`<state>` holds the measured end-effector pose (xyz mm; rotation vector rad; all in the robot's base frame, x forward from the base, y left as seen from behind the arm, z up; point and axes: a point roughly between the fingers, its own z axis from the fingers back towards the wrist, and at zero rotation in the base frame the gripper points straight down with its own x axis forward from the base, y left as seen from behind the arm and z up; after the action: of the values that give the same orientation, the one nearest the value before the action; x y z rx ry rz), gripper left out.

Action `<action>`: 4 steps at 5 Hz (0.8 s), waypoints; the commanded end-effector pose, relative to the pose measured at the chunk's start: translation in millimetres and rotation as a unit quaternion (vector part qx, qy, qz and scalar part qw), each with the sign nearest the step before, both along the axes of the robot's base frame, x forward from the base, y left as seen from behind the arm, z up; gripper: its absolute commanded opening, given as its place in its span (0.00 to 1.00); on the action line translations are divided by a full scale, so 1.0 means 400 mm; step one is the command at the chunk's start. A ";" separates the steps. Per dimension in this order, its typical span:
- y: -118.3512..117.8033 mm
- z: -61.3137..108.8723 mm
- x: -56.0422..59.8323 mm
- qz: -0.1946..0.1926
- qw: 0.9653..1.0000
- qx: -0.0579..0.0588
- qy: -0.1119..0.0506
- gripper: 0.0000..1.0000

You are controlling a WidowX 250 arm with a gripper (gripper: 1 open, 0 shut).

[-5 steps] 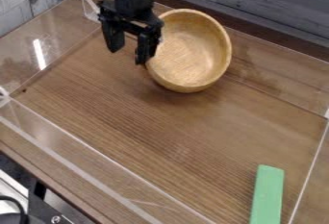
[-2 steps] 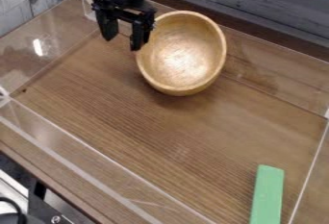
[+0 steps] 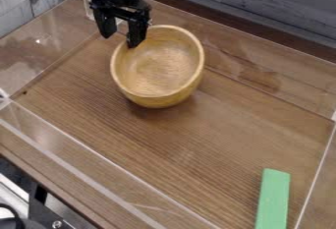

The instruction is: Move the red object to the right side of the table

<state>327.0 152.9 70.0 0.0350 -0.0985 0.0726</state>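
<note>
Tool (image 3: 118, 34): jaws spread wide, nothing held, at wooden bowl (image 3: 159, 69) rim. Red object: not seen, possibly hidden; handling unjudged.

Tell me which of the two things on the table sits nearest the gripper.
The wooden bowl, right below the gripper at the table's far left. The flat green bar lies far off at the near right edge.
</note>
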 end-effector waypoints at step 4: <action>0.060 0.046 0.072 0.036 0.999 0.005 -0.024 1.00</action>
<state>350.3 169.2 69.0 0.0216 -0.0891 0.1367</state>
